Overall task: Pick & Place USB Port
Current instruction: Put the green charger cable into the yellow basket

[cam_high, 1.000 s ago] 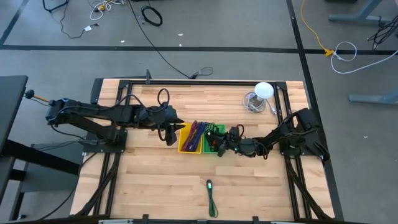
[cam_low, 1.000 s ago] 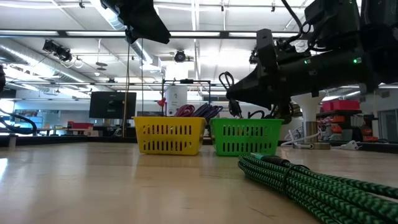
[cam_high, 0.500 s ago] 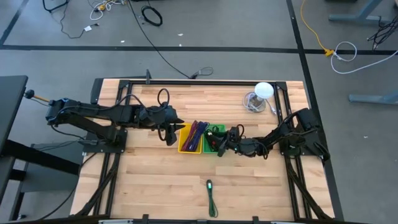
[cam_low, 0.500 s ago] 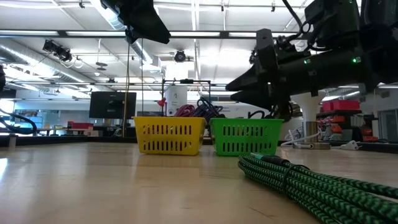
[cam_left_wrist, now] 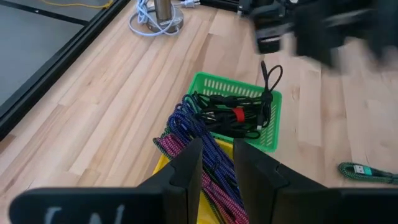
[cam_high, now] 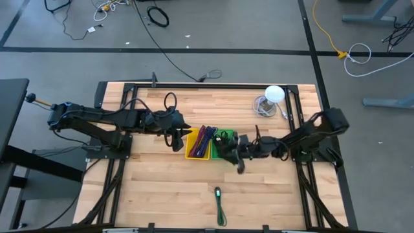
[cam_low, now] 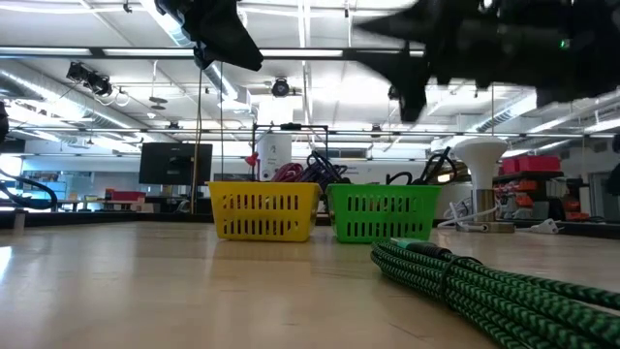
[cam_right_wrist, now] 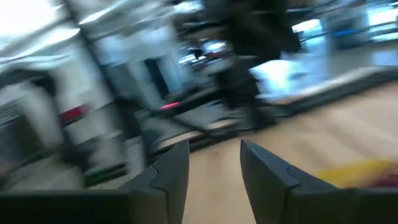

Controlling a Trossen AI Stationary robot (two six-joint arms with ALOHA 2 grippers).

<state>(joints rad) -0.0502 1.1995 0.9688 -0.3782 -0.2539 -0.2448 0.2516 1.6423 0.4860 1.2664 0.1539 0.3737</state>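
Observation:
A green basket (cam_high: 224, 138) holding black cables (cam_left_wrist: 230, 115) stands at the table's middle. A yellow basket (cam_high: 194, 153) full of blue and pink braided cables touches its left side. A green braided cable (cam_high: 220, 204) lies coiled on the table toward the near edge. My right gripper (cam_high: 238, 162) hangs open and empty above the table, just near and right of the green basket. It is blurred in the low view (cam_low: 426, 53). My left gripper (cam_high: 176, 140) waits open beside the yellow basket's left end, high above the table (cam_low: 218, 29).
A white lamp (cam_high: 275, 94) and a coil of pale cable (cam_high: 264, 107) sit at the far right corner. Bare wood lies left of the baskets and along the near edge on both sides of the green cable (cam_low: 465, 286). Dark frame rails run along the table's edges.
My right gripper held a black cable over the green basket, then opened, and the cable dropped among the other cables in the basket. The gripper then rose quickly and swung toward the table's near edge, tipping as it went.

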